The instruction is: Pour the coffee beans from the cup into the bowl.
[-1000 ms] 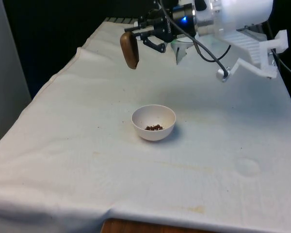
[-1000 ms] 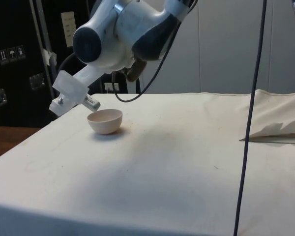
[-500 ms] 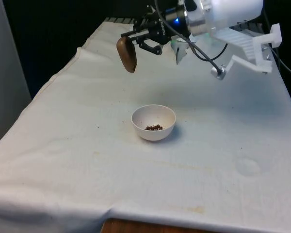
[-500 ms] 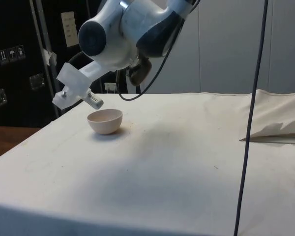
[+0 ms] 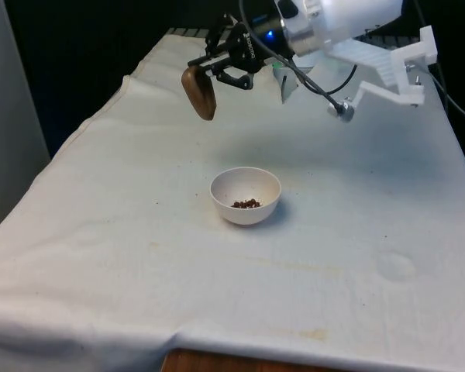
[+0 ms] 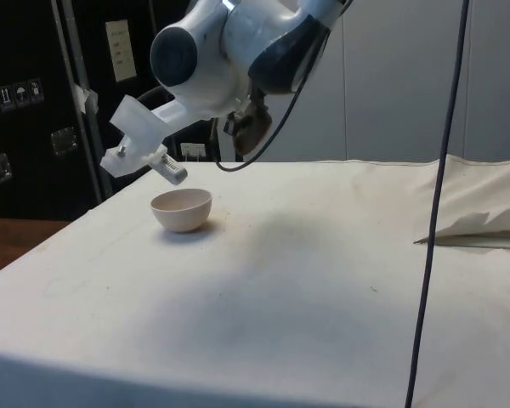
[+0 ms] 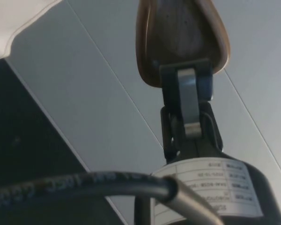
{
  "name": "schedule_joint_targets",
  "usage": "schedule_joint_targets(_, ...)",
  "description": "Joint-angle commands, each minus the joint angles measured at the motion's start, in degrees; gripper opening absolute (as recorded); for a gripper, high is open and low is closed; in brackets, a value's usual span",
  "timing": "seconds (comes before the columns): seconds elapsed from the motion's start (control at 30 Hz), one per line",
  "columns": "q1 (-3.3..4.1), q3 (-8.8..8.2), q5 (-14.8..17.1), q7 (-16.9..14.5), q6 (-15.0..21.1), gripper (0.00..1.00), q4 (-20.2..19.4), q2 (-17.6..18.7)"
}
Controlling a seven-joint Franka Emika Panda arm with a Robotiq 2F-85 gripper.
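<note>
A brown wooden cup (image 5: 199, 92) is pinched in the pincer (image 5: 209, 71), held tilted in the air above the surface (image 5: 124, 256), far of the white bowl (image 5: 246, 195) and toward the front view's left. Coffee beans (image 5: 246, 204) are seen lying in the bowl, near mid-surface.

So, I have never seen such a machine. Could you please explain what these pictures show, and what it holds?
It is a white robot arm with two black fingers. One picture looks across the table, one looks from its side, and one comes from a camera on the wrist. The fingers are shut on a brown cup, held tipped in the air, above the cloth and apart from the bowl. On the white cloth stands a white bowl with coffee beans already inside.
</note>
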Motion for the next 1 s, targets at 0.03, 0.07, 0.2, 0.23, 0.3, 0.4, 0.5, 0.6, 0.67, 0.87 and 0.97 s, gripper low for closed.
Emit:
schedule_joint_targets(0.03, -0.46, -0.17, 1.26, -1.38, 1.95, 0.00, -0.86, -1.03)
schedule_joint_targets(0.07, 0.00, -0.34, 0.74, -0.52, 0.86, 0.00, -0.46, -0.52)
schedule_joint_targets(0.2, -0.46, -0.52, 1.60, -2.41, 2.81, 0.00, -0.92, -1.09)
schedule_joint_targets(0.23, -0.46, -0.63, 1.66, -2.69, 3.15, 0.00, -0.97, -1.15)
schedule_joint_targets(0.3, -0.46, -0.74, 1.89, -3.21, 3.67, 0.00, -1.09, -1.20)
schedule_joint_targets(0.4, -0.52, -1.03, 2.35, -4.13, 4.64, 0.00, -1.26, -1.32)
schedule_joint_targets(0.5, -0.52, -1.38, 2.86, -5.10, 5.61, 0.00, -1.38, -1.38)
schedule_joint_targets(0.6, -0.52, -1.66, 3.72, -6.42, 6.70, 0.00, -1.43, -1.49)
schedule_joint_targets(0.67, -0.06, -1.89, 3.32, -5.84, 5.56, 0.00, -0.92, -0.97)
schedule_joint_targets(0.87, -0.52, -2.35, 5.16, -8.88, 8.88, 0.00, -1.66, -1.60)
schedule_joint_targets(0.97, -0.52, -2.52, 5.61, -9.45, 9.40, 0.00, -1.66, -1.55)
